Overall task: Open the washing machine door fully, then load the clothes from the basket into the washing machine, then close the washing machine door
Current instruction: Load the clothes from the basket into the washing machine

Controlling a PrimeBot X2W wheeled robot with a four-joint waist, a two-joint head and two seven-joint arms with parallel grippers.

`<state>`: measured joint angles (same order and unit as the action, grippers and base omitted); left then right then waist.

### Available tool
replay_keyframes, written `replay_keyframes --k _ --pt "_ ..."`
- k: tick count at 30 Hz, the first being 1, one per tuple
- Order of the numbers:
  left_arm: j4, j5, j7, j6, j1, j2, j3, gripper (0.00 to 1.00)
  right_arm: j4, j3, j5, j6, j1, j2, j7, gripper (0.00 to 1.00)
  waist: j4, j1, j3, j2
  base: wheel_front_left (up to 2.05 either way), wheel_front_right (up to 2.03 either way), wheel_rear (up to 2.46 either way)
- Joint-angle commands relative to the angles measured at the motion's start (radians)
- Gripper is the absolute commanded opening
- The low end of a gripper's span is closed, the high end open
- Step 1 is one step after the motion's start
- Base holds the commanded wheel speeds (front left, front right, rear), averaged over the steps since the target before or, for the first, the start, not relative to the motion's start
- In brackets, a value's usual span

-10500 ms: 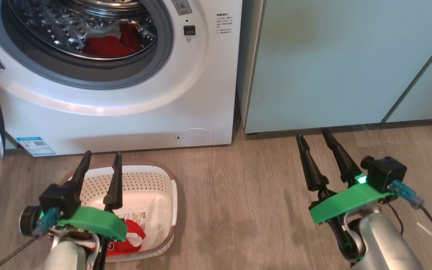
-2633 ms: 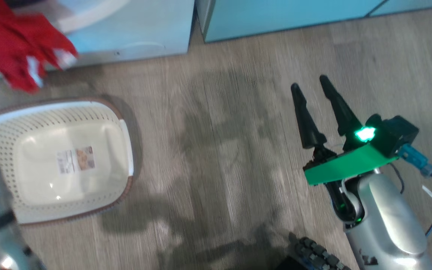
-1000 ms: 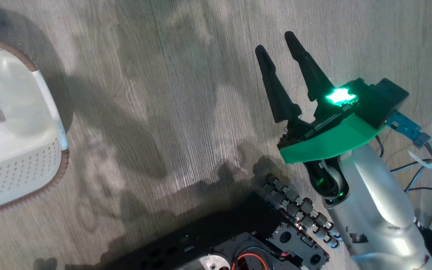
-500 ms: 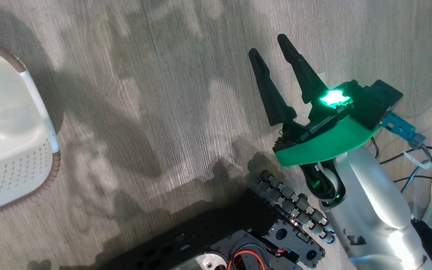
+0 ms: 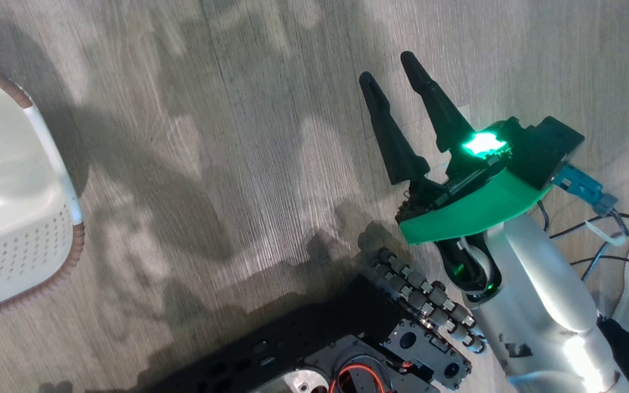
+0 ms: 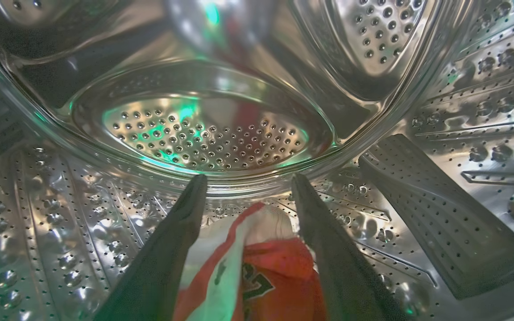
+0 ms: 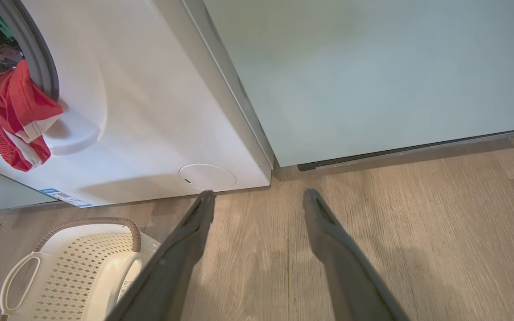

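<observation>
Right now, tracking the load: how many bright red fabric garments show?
2, maybe one piece: a garment draped over the white washer's opening, another inside its steel drum.

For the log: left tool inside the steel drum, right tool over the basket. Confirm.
No: the head view shows the right tool over bare wood floor, apart from the basket. The left tool is inside the steel drum.

the basket [image 5: 19,251] was cut off by the head view's left edge; the clothes [image 6: 266,272] ran past the left wrist view's bottom edge.
</observation>
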<state>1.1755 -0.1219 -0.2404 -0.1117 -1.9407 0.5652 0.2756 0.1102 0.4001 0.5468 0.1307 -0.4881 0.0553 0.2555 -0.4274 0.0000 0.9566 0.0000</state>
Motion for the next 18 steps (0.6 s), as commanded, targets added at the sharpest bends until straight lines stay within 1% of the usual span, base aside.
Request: replay_keyframes --k 1,6,18 --pt "-0.024 0.005 -0.009 -0.001 -0.038 0.023 0.011 1.00 -0.022 0.015 0.007 0.000 0.022 -0.005 0.006 1.00 0.000 0.0000 -0.003 0.0000 0.00 0.00 0.00" --pt "-0.014 -0.016 -0.018 -0.006 -0.019 0.012 0.009 1.00 -0.019 0.011 0.000 0.000 0.012 -0.005 0.006 1.00 0.002 0.0000 -0.024 0.0000 0.00 0.00 0.00" --pt "-0.077 -0.099 -0.021 -0.011 0.142 -0.038 -0.038 1.00 0.009 -0.033 -0.063 0.000 0.017 -0.005 0.006 1.00 0.064 0.0000 -0.125 0.0000 0.00 0.00 0.00"
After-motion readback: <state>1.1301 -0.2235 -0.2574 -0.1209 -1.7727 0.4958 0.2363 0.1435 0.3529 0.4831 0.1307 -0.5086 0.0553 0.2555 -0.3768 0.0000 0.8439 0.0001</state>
